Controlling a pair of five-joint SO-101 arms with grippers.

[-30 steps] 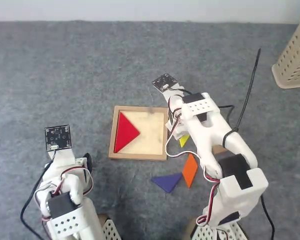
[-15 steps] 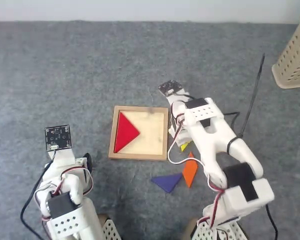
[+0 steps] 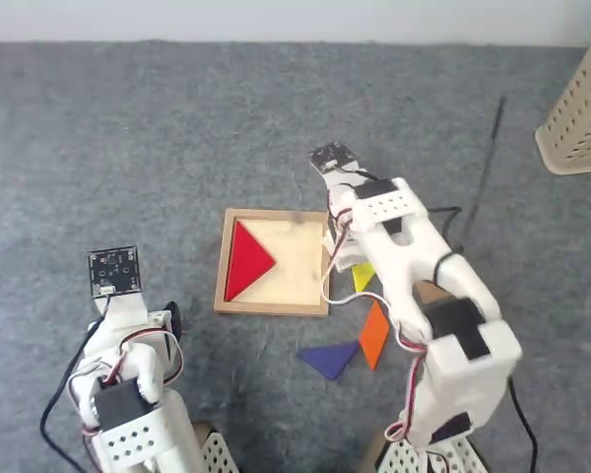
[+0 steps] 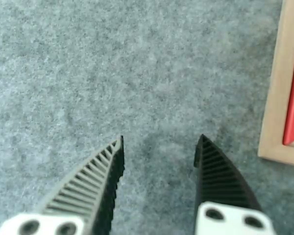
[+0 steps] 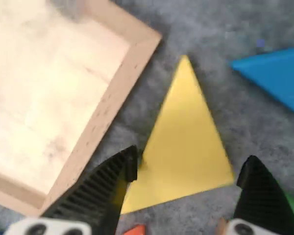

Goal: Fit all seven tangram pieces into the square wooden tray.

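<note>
High view: the square wooden tray (image 3: pixel 271 309) lies on the table (image 3: pixel 128 128), a red triangle (image 3: pixel 248 260) inside; orange piece (image 3: pixel 374 334) and purple piece (image 3: pixel 330 358) lie nearby. Left wrist view: left hand (image 4: pixel 160 142) gapes wide over the table. Right wrist view: right hand (image 5: pixel 191 159) spreads wide astride the yellow triangle (image 5: pixel 183 142), just beside the tray.
</note>
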